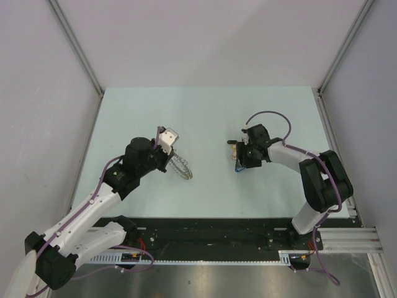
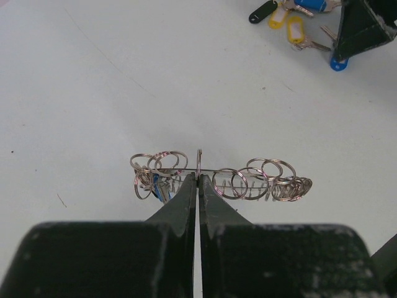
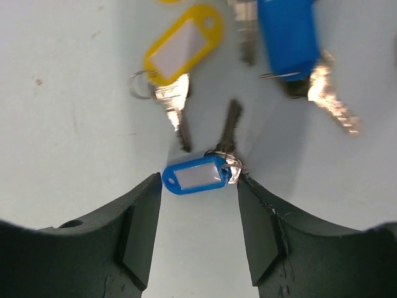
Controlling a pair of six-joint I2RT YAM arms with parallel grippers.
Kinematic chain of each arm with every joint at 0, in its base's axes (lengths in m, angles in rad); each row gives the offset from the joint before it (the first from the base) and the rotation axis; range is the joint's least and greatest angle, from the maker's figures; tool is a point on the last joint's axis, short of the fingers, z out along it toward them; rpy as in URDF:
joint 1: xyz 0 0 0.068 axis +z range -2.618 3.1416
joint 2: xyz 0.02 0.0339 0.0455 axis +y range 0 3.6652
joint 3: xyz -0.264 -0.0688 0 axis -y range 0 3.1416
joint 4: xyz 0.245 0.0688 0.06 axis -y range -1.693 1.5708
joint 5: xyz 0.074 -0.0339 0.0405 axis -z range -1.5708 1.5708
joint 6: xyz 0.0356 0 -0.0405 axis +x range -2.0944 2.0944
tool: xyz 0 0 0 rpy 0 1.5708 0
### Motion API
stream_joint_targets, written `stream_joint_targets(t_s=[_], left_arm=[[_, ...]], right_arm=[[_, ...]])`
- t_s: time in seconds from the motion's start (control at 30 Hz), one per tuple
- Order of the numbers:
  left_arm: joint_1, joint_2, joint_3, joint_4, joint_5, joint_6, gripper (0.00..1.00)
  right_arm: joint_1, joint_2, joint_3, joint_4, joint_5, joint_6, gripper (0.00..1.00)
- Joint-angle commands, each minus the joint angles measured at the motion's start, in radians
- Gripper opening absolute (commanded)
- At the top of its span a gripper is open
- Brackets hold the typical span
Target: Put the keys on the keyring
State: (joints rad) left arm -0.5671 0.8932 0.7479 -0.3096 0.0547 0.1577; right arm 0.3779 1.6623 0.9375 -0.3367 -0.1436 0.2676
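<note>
My left gripper (image 2: 198, 180) is shut on the keyring (image 2: 248, 180), a grey ring of many small wire loops, and holds it above the table (image 1: 205, 124). Something blue (image 2: 160, 187) hangs among its left loops. In the top view the keyring (image 1: 181, 167) sticks out to the right of that gripper (image 1: 171, 162). My right gripper (image 3: 198, 185) is open and low over the keys. A small key with a blue tag (image 3: 197, 176) lies flat between its fingertips. Beyond it lie a yellow-tagged key (image 3: 180, 49) and a larger blue-tagged one (image 3: 288, 34).
In the left wrist view the key pile (image 2: 291, 22) with black, yellow and blue tags lies far right beside the right gripper (image 2: 363, 28). Grey walls enclose the pale table on three sides. The arms' base rail (image 1: 217, 239) runs along the near edge.
</note>
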Motion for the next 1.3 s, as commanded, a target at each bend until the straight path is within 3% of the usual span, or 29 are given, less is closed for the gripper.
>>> stream_joint_targets(t_s=[0.0,0.27,0.37,0.53,0.8,1.07,1.27], left_arm=[[-0.005,-0.028,0.004,0.055,0.000,0.013,0.00],[-0.005,-0.028,0.004,0.055,0.002,0.013,0.00],[-0.005,-0.028,0.004,0.055,0.005,0.013,0.00],[-0.005,-0.023,0.004,0.055,0.011,0.011,0.01],[-0.013,-0.023,0.004,0.055,0.022,0.011,0.00],[-0.016,-0.020,0.004,0.050,0.025,0.016,0.00],[-0.016,-0.017,0.005,0.049,0.030,0.017,0.00]], right_arm=[[0.104,0.001,0.027,0.013,-0.050,0.038,0.57],[0.165,-0.065,0.047,0.019,-0.036,-0.054,0.54],[0.148,-0.090,0.069,-0.033,0.009,-0.162,0.53],[0.050,-0.090,0.119,-0.111,-0.070,-0.296,0.50],[-0.019,0.040,0.236,-0.293,-0.254,-0.550,0.48],[-0.048,0.175,0.340,-0.446,-0.263,-0.790,0.48],[-0.051,0.218,0.394,-0.461,-0.286,-0.837,0.43]])
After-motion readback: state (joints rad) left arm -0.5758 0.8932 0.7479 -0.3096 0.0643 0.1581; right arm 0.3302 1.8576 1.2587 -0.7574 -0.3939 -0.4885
